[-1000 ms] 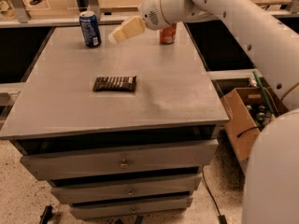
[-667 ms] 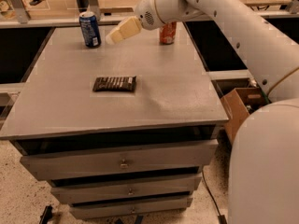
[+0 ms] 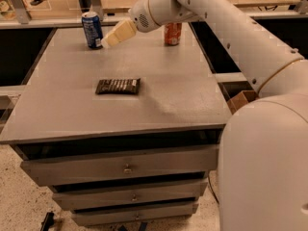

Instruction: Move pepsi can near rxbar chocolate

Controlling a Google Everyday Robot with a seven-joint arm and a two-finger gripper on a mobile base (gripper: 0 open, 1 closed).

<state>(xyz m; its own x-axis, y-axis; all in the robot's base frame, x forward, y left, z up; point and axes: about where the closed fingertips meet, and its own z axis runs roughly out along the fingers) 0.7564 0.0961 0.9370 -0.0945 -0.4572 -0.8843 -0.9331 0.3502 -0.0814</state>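
Note:
The pepsi can (image 3: 92,30), blue with a silver top, stands upright at the far left of the grey table (image 3: 62,114). The rxbar chocolate (image 3: 118,86), a flat dark bar, lies near the middle of the table. My gripper (image 3: 108,41), with pale cream fingers, reaches from the right and its tip is right beside the can's right side, about level with the can's top. It holds nothing.
An orange-red soda can (image 3: 173,33) stands at the far right of the table, behind my arm (image 3: 216,18). The table has drawers (image 3: 125,168) below. A cardboard box (image 3: 240,101) sits on the floor to the right. A wooden counter runs behind the table.
My gripper has moved left toward the pepsi can, from a gap away to right beside it. The can and bar have not moved.

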